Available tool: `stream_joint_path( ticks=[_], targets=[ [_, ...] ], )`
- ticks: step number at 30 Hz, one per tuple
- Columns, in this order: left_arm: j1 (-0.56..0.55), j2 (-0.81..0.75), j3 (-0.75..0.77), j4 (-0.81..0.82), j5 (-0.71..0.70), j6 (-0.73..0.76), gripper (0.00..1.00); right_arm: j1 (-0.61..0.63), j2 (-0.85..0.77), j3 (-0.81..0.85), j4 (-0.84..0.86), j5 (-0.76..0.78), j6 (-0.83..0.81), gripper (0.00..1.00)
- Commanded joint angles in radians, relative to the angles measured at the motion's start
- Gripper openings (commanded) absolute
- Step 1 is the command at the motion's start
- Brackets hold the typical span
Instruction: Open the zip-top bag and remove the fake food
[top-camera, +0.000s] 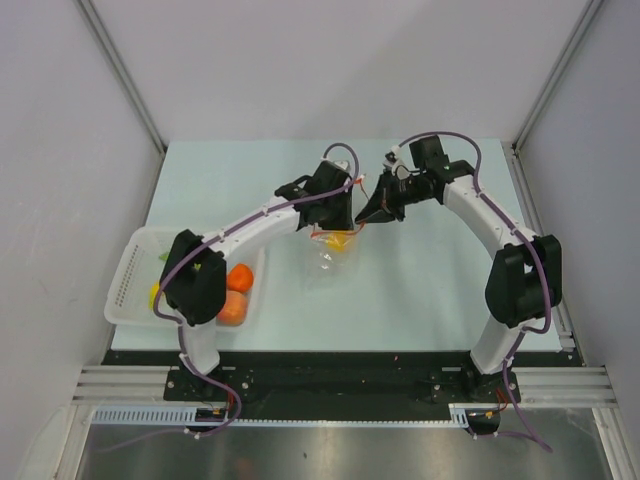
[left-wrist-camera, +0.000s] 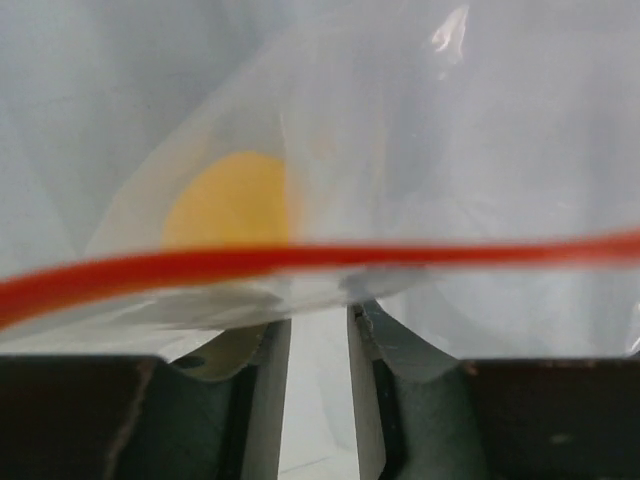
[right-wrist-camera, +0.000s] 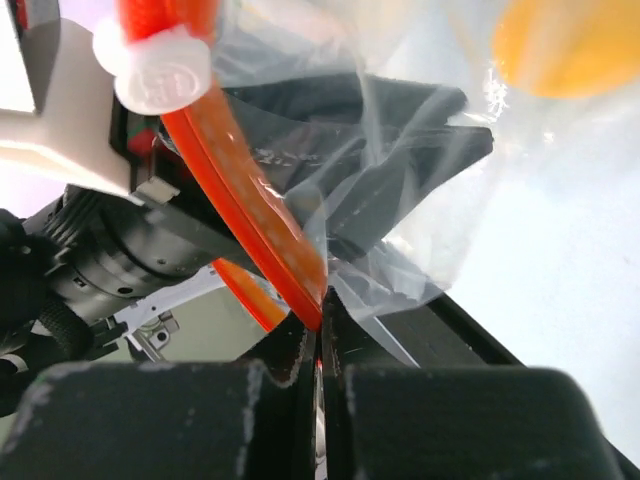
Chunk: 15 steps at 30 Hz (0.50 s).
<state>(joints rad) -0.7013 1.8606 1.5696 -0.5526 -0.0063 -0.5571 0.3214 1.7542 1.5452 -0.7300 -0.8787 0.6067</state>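
Bag (top-camera: 333, 252) hangs mid-frame in the top view between both grippers, with the yellow fake food (left-wrist-camera: 232, 205) inside. Right gripper (right-wrist-camera: 320, 335) is pinched tight on the zip strip (right-wrist-camera: 250, 200). Left gripper (left-wrist-camera: 320, 325) shows a narrow gap with film over its tips, and I can't tell if it grips. Risk: if the left has no hold, my pull drags the whole bag right. The thin pinch could also slip off the strip and drop the bag on the table (top-camera: 430, 280).

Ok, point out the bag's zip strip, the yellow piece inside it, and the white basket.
zip strip (left-wrist-camera: 300, 259): left wrist view, middle of the red band.
yellow fake food (left-wrist-camera: 235, 200): left wrist view, its centre, seen through the bag.
white basket (top-camera: 124, 282): top external view, its left mesh wall.
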Motion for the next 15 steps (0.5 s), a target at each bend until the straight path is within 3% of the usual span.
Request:
stream_joint_path(
  ticks=[1,6,8,10,12,15],
  targets=[
    [-0.004,0.044,-0.022,0.077,-0.005,0.059,0.35,-0.015,-0.039,-0.016,-0.016,0.012,-0.047,0.0],
    [-0.004,0.064,-0.014,0.14,0.034,0.086,0.48,-0.027,-0.044,-0.017,-0.025,0.017,-0.051,0.0],
    [-0.004,0.074,-0.005,0.14,0.011,0.111,0.49,-0.033,-0.05,-0.017,-0.028,0.014,-0.05,0.0],
    [-0.004,0.083,0.007,0.119,-0.021,0.123,0.45,-0.038,-0.055,-0.016,-0.028,0.011,-0.045,0.0],
    [-0.003,0.078,0.006,0.114,-0.057,0.146,0.27,-0.039,-0.062,-0.016,-0.028,0.01,-0.042,0.0],
    [-0.001,0.065,-0.011,0.114,-0.092,0.172,0.24,-0.039,-0.071,-0.014,-0.029,0.01,-0.038,0.0]
  ],
)
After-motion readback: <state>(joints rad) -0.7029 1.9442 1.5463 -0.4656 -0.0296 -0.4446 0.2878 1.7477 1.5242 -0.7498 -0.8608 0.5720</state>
